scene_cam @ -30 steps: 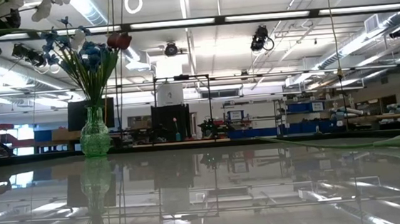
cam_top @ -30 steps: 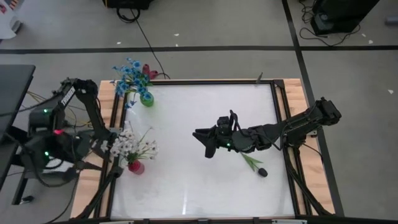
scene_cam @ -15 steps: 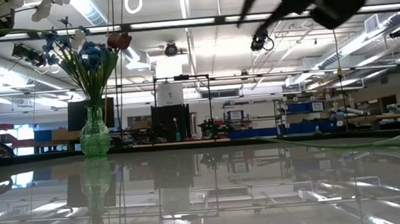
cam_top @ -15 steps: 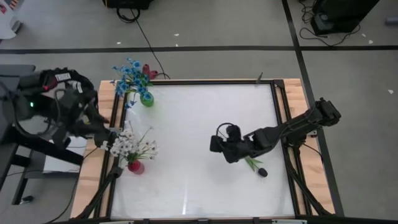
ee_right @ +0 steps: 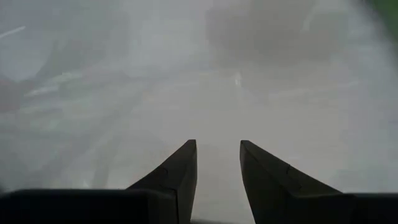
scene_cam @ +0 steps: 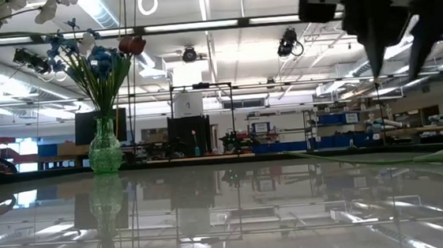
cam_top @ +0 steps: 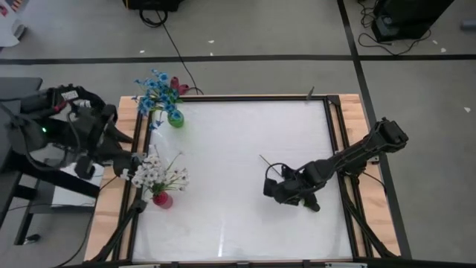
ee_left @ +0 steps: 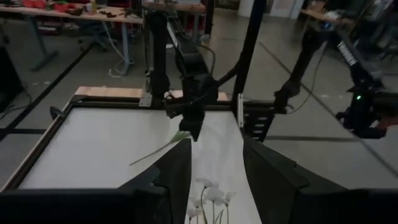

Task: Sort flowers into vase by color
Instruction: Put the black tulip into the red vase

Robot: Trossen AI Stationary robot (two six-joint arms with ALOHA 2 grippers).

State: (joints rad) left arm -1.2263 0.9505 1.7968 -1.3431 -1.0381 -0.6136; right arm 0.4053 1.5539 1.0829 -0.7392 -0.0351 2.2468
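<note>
One flower (cam_top: 312, 204) with a dark head lies flat on the white table at the near right, its thin green stem (ee_left: 155, 152) running toward the far left. My right gripper (scene_cam: 397, 62) hangs open above that stem, fingers pointing down and well clear of the table; nothing lies between them in the right wrist view. Blue flowers (cam_top: 156, 89) stand in a green vase (scene_cam: 104, 153) at the far left. White flowers (cam_top: 158, 175) stand in a red vase (cam_top: 162, 199) at the left edge. My left gripper (ee_left: 217, 168) waits open, raised beyond the table's left edge.
A wooden frame with dark rails (cam_top: 335, 126) borders the white table (cam_top: 223, 164). The middle and near parts of the table lie bare between the vases and the right arm. A cable (cam_top: 175, 52) runs on the floor behind the far edge.
My right gripper has tipped from nearly level to pointing down and has sunk toward the table's near side, over the lying flower. My left arm has risen and drawn back from the white flowers, beyond the table's left edge. The flowers have stayed in place.
</note>
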